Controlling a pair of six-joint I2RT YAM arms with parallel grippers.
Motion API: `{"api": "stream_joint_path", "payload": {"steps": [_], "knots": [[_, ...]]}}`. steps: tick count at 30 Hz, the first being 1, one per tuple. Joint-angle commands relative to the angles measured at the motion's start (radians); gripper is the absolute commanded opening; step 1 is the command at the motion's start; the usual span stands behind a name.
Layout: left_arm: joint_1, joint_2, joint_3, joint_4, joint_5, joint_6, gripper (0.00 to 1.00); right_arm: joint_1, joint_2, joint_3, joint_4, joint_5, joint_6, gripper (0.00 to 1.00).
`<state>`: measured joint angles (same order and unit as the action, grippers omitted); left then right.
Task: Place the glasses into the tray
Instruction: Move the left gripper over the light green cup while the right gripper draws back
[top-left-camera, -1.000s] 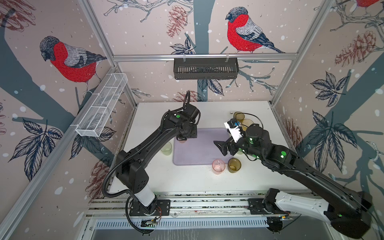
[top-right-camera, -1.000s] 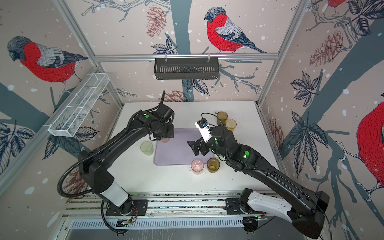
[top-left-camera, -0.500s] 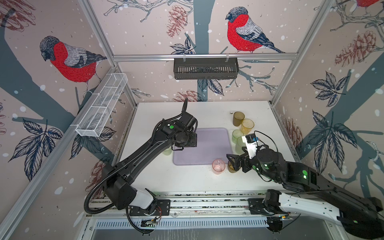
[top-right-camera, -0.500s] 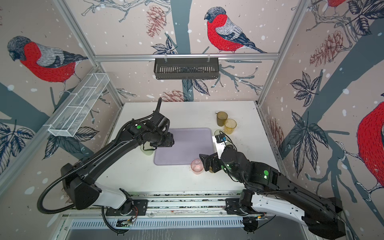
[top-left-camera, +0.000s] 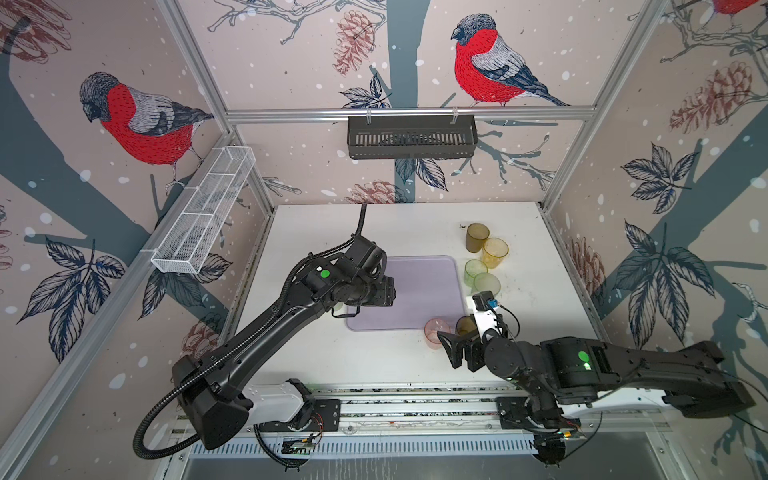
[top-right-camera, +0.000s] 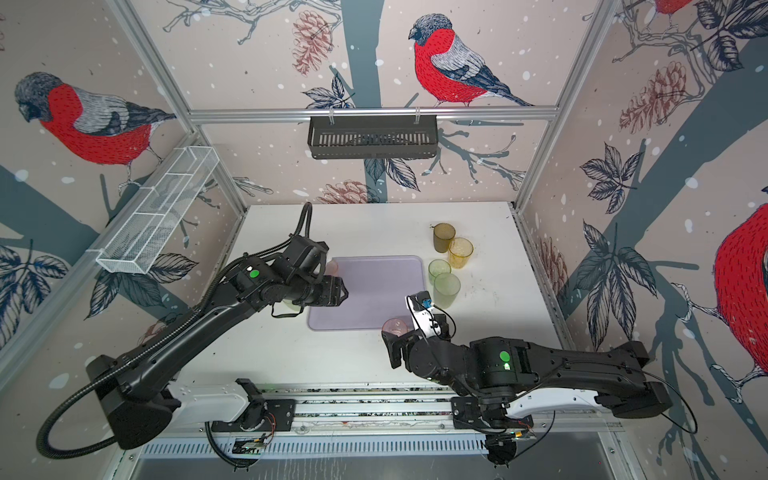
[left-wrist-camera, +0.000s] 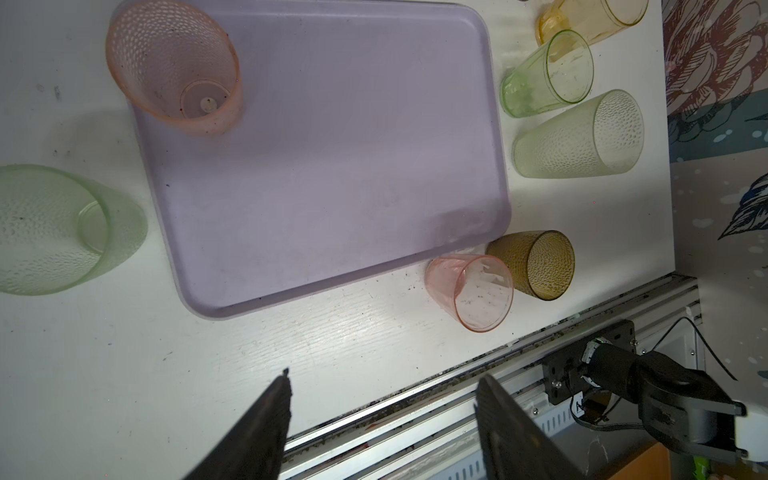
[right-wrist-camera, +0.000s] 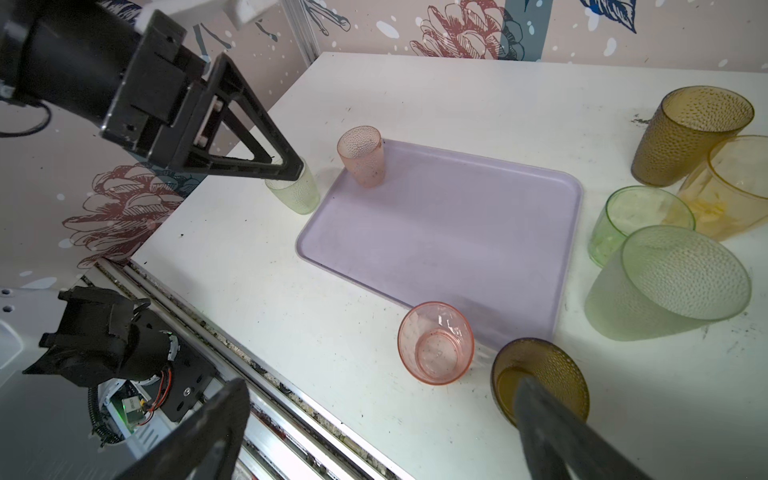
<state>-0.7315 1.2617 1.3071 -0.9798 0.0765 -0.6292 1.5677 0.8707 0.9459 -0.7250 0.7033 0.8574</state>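
Note:
The lavender tray (top-left-camera: 419, 286) (right-wrist-camera: 449, 232) lies mid-table. A pink textured glass (right-wrist-camera: 360, 158) (left-wrist-camera: 174, 66) stands upright in its far left corner. A pale green glass (right-wrist-camera: 295, 191) (left-wrist-camera: 54, 228) stands just left of the tray. A pink glass (top-left-camera: 435, 330) (right-wrist-camera: 436, 343) and an olive-brown glass (top-left-camera: 463, 324) (right-wrist-camera: 540, 378) stand at the tray's front right corner. My left gripper (top-left-camera: 391, 291) (left-wrist-camera: 384, 378) hovers open over the tray's left side, holding nothing. My right gripper (top-left-camera: 453, 349) (right-wrist-camera: 382, 386) is open above the table's front edge, one finger in front of the olive-brown glass.
Right of the tray stand a dark olive glass (top-left-camera: 476, 237), an amber glass (top-left-camera: 494, 251), a bright green glass (top-left-camera: 475, 270) and a frosted green glass (top-left-camera: 486, 284). A black slotted basket (top-left-camera: 411, 137) and a white wire basket (top-left-camera: 203, 216) hang on the walls.
My left gripper has opened and drawn back from the pink glass in the tray corner. My right gripper has moved from over the tray's right side to the table's front edge.

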Motion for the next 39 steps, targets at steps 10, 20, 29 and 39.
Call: {"api": "stream_joint_path", "payload": {"steps": [10,20,29,39], "knots": [[-0.005,-0.151,-0.135,-0.041,-0.046,-0.048,0.70,0.083,0.078,0.011,0.095,0.074,0.036,0.99],[0.138,-0.217,-0.191,-0.004,-0.011,0.005,0.70,-0.011,0.046,-0.026,0.222,-0.023,-0.138,0.99],[0.290,-0.088,-0.111,-0.017,-0.015,0.081,0.70,-0.444,0.051,-0.072,0.380,-0.461,-0.413,1.00],[0.408,-0.020,-0.130,0.008,-0.017,0.062,0.70,-0.676,0.186,-0.018,0.438,-0.785,-0.621,1.00]]}}
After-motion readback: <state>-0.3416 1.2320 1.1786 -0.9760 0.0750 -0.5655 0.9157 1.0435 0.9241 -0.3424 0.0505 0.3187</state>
